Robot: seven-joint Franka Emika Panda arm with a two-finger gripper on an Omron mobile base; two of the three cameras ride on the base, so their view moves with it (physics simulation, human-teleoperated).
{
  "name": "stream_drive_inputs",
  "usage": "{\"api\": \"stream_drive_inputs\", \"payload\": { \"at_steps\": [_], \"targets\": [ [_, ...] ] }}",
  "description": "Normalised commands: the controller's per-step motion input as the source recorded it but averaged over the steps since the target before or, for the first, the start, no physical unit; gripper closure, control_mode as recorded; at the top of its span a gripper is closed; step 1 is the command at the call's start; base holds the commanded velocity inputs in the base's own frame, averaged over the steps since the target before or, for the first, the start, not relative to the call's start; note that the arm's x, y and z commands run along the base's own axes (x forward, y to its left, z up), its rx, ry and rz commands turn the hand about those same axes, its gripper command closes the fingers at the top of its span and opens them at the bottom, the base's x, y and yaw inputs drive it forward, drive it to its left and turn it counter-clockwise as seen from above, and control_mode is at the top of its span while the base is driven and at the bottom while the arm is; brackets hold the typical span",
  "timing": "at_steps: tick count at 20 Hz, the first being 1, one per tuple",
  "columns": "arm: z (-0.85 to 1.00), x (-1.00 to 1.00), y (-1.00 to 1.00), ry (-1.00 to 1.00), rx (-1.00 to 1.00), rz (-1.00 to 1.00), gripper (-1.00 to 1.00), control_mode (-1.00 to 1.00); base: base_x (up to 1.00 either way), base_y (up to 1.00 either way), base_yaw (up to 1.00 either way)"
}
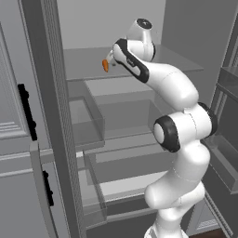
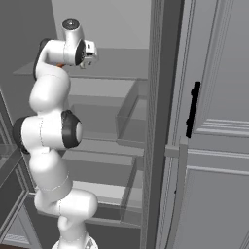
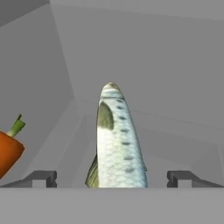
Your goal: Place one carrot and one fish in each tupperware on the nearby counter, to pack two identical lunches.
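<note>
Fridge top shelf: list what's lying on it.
A silvery fish lies on the top shelf between the open gripper fingertips, with a carrot beside it. The fish's near end is cut off, and most of the carrot is out of frame.

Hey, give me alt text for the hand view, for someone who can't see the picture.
A silvery, speckled fish lies lengthwise between the open hand's two dark fingertips, pointing away from the camera on a plain grey shelf. At the left edge sits the top of an orange carrot with a short green stem.
</note>
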Motion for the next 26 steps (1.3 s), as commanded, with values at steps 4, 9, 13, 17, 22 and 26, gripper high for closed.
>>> {"api": "stream_drive_inputs", "payload": {
  "at_steps": [4,9,13,17,22,26],
  "targets": [
    [-0.27,-0.09,0.0,-0.01,0.0,0.0,-1.0,-1.0,0.0,0.0,0.0],
    [-0.35,-0.02,0.06,0.0,0.0,0.0,-1.0,-1.0,0.0,0.0,0.0],
    [-0.17,0.0,0.11,0.0,0.0,0.0,1.0,-1.0,0.0,0.0,0.0],
    [-0.09,0.0,0.11,0.02,0.0,0.0,1.0,-1.0,0.0,0.0,0.0],
    [-0.08,0.0,0.0,0.06,0.0,0.0,1.0,-1.0,0.0,0.0,0.0],
    [-0.19,-0.48,-0.14,-0.07,0.0,0.0,1.0,-1.0,0.0,0.0,0.0]
  ]
}}
